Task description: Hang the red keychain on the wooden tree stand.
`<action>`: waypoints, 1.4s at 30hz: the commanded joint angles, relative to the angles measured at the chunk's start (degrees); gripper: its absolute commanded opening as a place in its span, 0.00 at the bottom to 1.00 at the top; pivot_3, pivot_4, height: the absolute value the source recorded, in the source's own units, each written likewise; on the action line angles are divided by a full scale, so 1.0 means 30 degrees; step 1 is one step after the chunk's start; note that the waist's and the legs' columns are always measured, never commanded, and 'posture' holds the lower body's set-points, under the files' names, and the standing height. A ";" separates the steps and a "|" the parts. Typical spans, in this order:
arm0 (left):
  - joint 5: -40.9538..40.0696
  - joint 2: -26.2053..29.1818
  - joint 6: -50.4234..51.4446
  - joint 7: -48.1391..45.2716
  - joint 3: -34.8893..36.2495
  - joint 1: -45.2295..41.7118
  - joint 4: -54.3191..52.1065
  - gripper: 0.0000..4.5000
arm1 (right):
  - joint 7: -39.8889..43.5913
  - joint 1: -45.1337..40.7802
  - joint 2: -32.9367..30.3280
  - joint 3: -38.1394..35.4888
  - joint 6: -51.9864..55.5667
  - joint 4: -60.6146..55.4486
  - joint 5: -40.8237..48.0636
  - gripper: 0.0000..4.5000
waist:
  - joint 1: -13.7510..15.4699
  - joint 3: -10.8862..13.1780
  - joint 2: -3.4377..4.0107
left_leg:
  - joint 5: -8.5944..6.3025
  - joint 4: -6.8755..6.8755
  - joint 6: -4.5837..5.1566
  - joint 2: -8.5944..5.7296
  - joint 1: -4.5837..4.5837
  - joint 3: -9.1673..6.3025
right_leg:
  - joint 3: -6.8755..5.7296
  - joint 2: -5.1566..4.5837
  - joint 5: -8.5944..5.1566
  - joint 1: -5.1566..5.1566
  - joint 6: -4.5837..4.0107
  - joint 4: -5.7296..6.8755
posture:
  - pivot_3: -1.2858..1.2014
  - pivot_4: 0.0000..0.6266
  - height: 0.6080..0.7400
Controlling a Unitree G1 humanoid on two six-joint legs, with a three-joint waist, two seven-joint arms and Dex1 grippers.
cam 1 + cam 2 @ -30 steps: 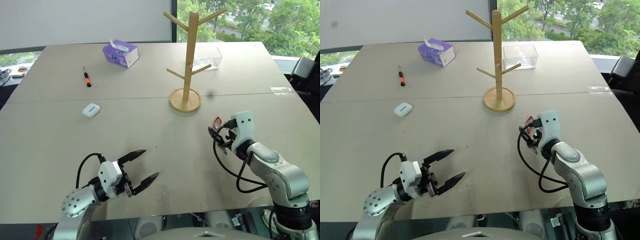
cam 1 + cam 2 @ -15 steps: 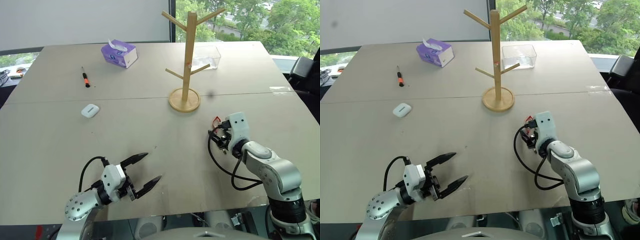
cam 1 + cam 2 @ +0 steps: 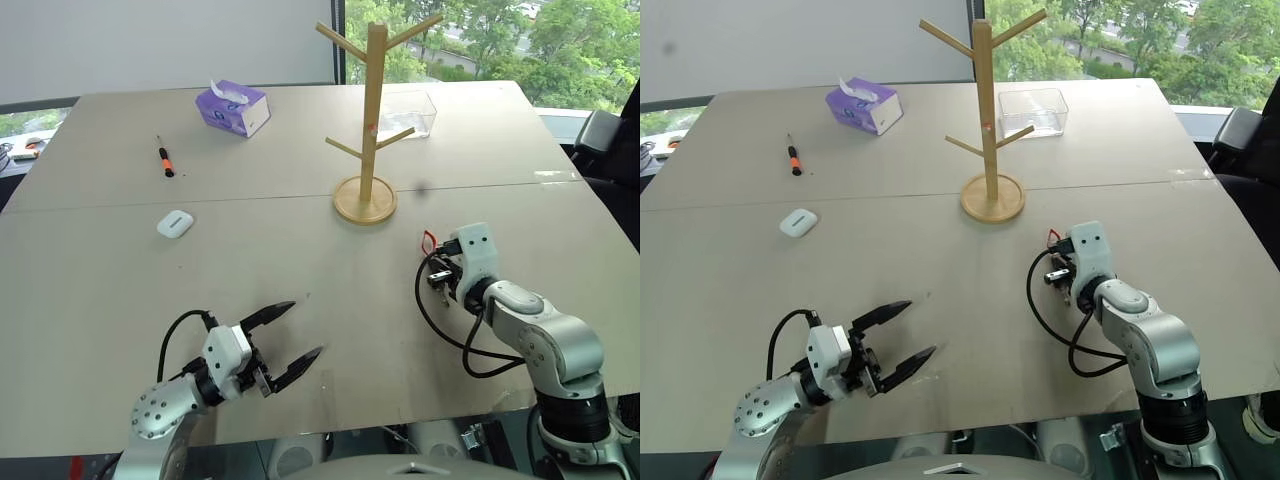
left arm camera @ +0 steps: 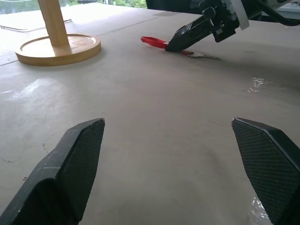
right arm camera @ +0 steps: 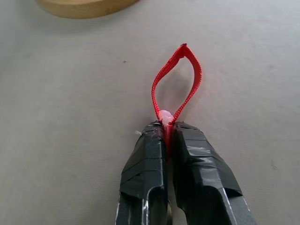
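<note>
Since a second earlier, the right gripper (image 5: 168, 129) had closed onto the red keychain (image 5: 180, 82) low on the table (image 3: 90, 280), right of centre. Upper centre stood the wooden tree stand (image 3: 368, 120). Lower left, the left gripper (image 3: 285, 335) hung spread wide.

table (image 3: 90, 270) | stand (image 3: 366, 200), tissue box (image 3: 232, 107), screwdriver (image 3: 164, 160), case (image 3: 175, 223)

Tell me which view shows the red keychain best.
The right wrist view: the red keychain loop stands clear beyond the shut right gripper pinching it. The left wrist view shows it side-on on the table; the eye views show a red speck.
</note>
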 commanded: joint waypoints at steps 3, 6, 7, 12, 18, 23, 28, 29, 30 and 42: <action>-0.2099 0.0315 0.4784 0.2988 0.0412 -0.2861 -0.4188 1.00 | 0.3448 -0.1960 -0.2271 -0.0900 -0.5179 -0.1703 0.0065 0.02 | 0.0060 0.0051 0.0029 | 0.0005 0.0031 0.0008 -0.0021 -0.0075 -0.0024 | -0.0016 -0.0004 0.0006 -0.0044 0.0012 0.0006 | 0.52 0.24 1.00; -0.3081 0.0672 0.7648 0.4618 0.0613 -0.5013 -0.5652 1.00 | 0.4505 -0.3021 -0.3253 -0.0673 -0.7230 -0.1325 -0.0583 0.02 | 0.0005 0.0036 0.0009 | 0.0009 0.0034 0.0011 -0.0015 -0.0079 -0.0050 | 0.0002 0.0075 0.0051 -0.0045 0.0089 0.0011 | 0.52 0.24 1.00; -0.3576 0.0786 0.8845 0.5184 0.0492 -0.5850 -0.6124 1.00 | 0.4878 -0.3387 -0.3459 -0.0541 -0.7949 -0.1295 -0.0731 0.02 | 0.0000 0.0036 0.0009 | 0.0007 0.0023 0.0008 -0.0018 -0.0077 -0.0050 | 0.0009 0.0089 0.0051 -0.0046 0.0087 0.0009 | 0.52 0.24 1.00; -0.5190 0.0947 1.3089 0.7404 0.0084 -0.9160 -0.7636 1.00 | 0.5490 -0.5247 -0.4040 0.0639 -0.9960 -0.0511 -0.2393 0.02 | -0.0019 0.0040 0.0007 | 0.0010 0.0024 -0.0003 -0.0044 -0.0147 -0.0062 | 0.0017 0.0127 0.0052 -0.0107 0.0085 0.0016 | 0.52 0.24 1.00; -0.6915 0.0923 1.6216 0.9915 0.0928 -1.2059 -0.8250 1.00 | 0.5422 -0.7174 -0.3521 0.1656 -1.1465 0.0556 -0.3877 0.02 | 0.0011 0.0042 0.0000 | 0.0017 0.0070 -0.0007 -0.0051 -0.0161 -0.0067 | 0.0016 0.0125 0.0058 -0.0113 0.0091 0.0046 | 0.52 0.24 1.00; -0.7649 0.0981 1.7328 1.0657 0.1739 -1.3154 -0.7883 1.00 | 0.5589 -0.7456 -0.2968 0.2159 -1.2199 0.0929 -0.4523 0.02 | 0.0023 0.0042 0.0000 | 0.0056 0.0070 -0.0073 -0.0056 -0.0160 -0.0075 | 0.0012 0.0128 0.0079 -0.0113 0.0053 0.0060 | 0.52 0.24 1.00; -0.7741 0.0823 1.7815 1.1068 0.2072 -1.3332 -0.7620 1.00 | 0.5692 -0.7600 -0.2306 0.2721 -1.2452 0.1370 -0.4930 0.02 | 0.0020 0.0043 0.0000 | 0.0077 0.0071 -0.0108 -0.0059 -0.0160 -0.0071 | 0.0015 0.0126 0.0101 -0.0113 0.0015 0.0061 | 0.52 0.24 1.00; -0.7709 0.0784 1.7864 1.1119 0.2037 -1.3323 -0.7635 1.00 | 0.5654 -0.7663 -0.2147 0.2760 -1.2396 0.1481 -0.4952 0.02 | 0.0020 0.0043 0.0000 | 0.0078 0.0071 -0.0109 -0.0060 -0.0160 -0.0072 | 0.0013 0.0126 0.0102 -0.0113 0.0015 0.0064 | 0.52 0.24 1.00; -0.7682 0.0742 1.7899 1.1170 0.2013 -1.3299 -0.7662 1.00 | 0.5613 -0.7740 -0.2002 0.2821 -1.2371 0.1588 -0.5022 0.02 | 0.0021 0.0043 0.0000 | 0.0081 0.0071 -0.0114 -0.0059 -0.0160 -0.0073 | 0.0012 0.0126 0.0102 -0.0113 0.0013 0.0066 | 0.52 0.24 1.00; -0.7704 0.0533 1.8128 1.1486 0.2125 -1.3371 -0.7822 1.00 | 0.5541 -0.8042 -0.0920 0.2898 -1.2720 0.3687 -0.5903 0.02 | 0.0022 0.0042 -0.0001 | 0.0093 0.0072 -0.0132 -0.0061 -0.0159 -0.0075 | 0.0011 0.0127 0.0106 -0.0113 0.0006 0.0076 | 0.52 0.24 1.00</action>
